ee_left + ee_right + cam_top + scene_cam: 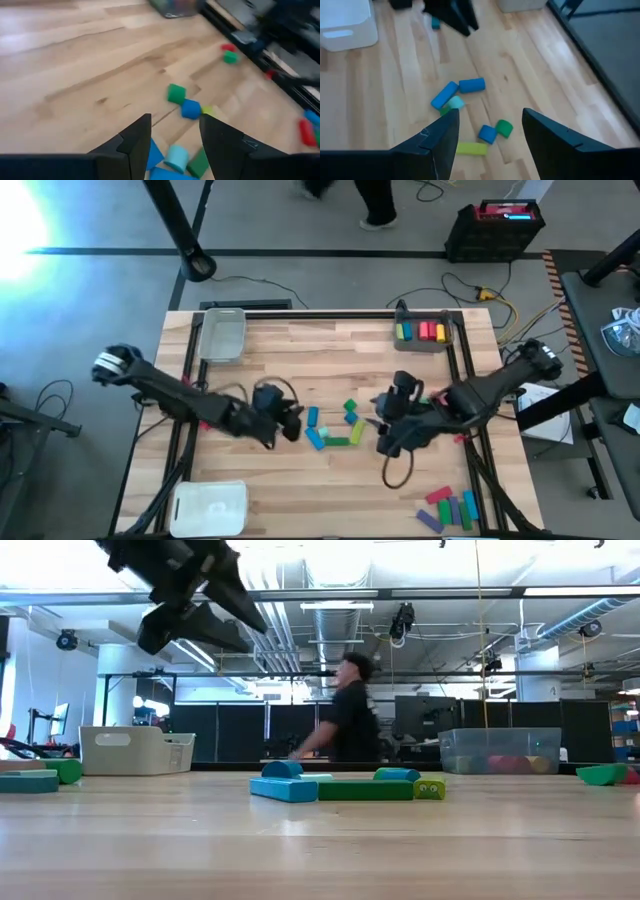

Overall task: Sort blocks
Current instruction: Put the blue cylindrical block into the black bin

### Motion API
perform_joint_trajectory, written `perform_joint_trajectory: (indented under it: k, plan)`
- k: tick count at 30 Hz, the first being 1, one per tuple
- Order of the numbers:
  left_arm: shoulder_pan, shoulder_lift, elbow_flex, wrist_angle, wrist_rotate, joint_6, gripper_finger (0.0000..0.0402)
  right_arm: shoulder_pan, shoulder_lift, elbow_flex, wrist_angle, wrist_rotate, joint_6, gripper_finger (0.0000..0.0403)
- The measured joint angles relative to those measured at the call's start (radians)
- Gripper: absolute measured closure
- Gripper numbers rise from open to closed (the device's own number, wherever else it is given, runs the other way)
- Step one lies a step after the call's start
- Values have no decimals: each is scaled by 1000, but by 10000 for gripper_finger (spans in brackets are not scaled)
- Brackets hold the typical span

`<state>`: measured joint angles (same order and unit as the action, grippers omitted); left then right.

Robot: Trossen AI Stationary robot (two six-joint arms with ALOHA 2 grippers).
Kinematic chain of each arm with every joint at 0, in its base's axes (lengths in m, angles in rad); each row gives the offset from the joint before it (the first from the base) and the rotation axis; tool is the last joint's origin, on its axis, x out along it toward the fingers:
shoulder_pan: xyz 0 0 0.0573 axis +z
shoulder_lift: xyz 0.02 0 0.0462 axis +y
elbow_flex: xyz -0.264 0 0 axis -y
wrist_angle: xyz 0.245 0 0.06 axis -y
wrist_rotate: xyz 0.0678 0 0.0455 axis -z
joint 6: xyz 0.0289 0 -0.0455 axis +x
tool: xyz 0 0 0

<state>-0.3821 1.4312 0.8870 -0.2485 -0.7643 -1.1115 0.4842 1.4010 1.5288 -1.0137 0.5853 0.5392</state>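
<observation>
Several blocks lie in a loose cluster at the table's middle: a blue bar [313,417], a green cube [350,408], a blue cube [352,420], a green bar [340,440] and a yellow one [471,148]. My left gripper [287,422] hovers open just left of the cluster, above the table [190,600]. In its wrist view the fingers [175,145] stand over a teal cylinder [176,157]. My right gripper [385,430] hovers open just right of the cluster, its fingers [490,132] above the blue cube [487,134] and a green block [504,128].
A clear tray [222,335] stands at the far left. A tray holding sorted blocks [425,332] stands at the far right. A white tray [210,505] sits at the near left. More blocks [450,508] lie at the near right. A person walks beyond the table [350,710].
</observation>
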Motion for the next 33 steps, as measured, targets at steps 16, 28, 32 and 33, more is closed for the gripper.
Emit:
perform_joint_trajectory:
  k: [16, 28, 32, 33]
  plan:
    - [55, 569, 510, -585, 185, -574, 171, 171, 6, -2, -52, 27, 61, 129]
    - [147, 699, 589, -599, 371, -539, 149, 170, 4, -2, -96, 28, 82, 146]
    - [159, 708, 588, -602, 393, -510, 175, 170, 3, -2, -122, 43, 80, 151]
    - [161, 708, 588, -604, 391, -509, 186, 170, 2, -2, -126, 44, 78, 152]
